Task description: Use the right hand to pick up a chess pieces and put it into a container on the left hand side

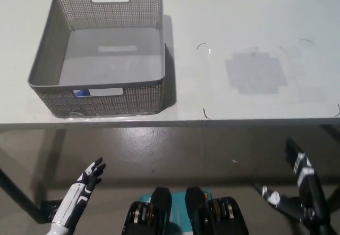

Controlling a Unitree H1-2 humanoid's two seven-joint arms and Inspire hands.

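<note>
The black right hand hangs empty with fingers spread, below the near right table edge. The white left hand rests open at near left. A blue piece shows through the handle slot in the near wall of the grey perforated plastic basket on the white table.

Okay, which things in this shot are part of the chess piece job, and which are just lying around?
Part of the job:
- grey basket, on the table's left
- right hand, open, low off the table
- small blue thing seen through the basket's front handle slot; unclear what it is

Just there:
- left hand, resting below the table edge
- table
</note>
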